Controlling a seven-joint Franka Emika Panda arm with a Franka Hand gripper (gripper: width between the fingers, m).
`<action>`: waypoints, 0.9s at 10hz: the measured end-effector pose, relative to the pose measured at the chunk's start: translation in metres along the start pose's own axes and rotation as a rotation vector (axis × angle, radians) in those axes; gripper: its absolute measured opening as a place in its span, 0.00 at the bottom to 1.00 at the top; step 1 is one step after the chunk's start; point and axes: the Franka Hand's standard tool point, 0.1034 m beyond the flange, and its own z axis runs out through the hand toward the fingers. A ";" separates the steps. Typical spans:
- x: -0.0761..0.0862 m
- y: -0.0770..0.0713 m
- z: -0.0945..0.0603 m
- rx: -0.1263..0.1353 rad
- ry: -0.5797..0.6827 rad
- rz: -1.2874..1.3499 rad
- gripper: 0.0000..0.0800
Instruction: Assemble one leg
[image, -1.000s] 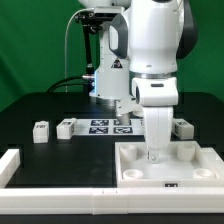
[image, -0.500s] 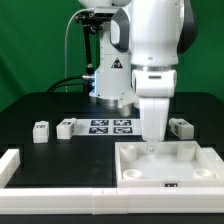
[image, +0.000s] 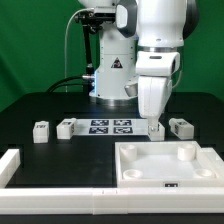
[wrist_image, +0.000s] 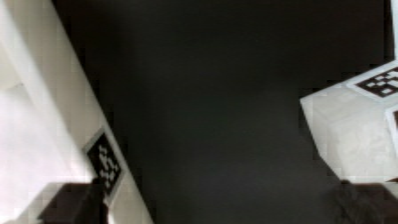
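The gripper hangs spread wide, empty. The leg, near the middle of the counter beyond the tabletop, looks light, stiff and slick; pinch its flat sides.

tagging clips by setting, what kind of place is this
Most likely a robotics lab test bench: a white robot arm stands over a black table, a plain green backdrop hangs behind it, and a marker board with printed tags lies on the table.

Sm. white tagged leg, 2nd leg at exterior view's left; 3rd leg at its right
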 end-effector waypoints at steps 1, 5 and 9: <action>0.001 0.000 0.000 0.002 0.002 0.084 0.81; 0.003 -0.014 -0.001 0.017 0.016 0.554 0.81; 0.030 -0.045 -0.007 0.037 0.017 0.904 0.81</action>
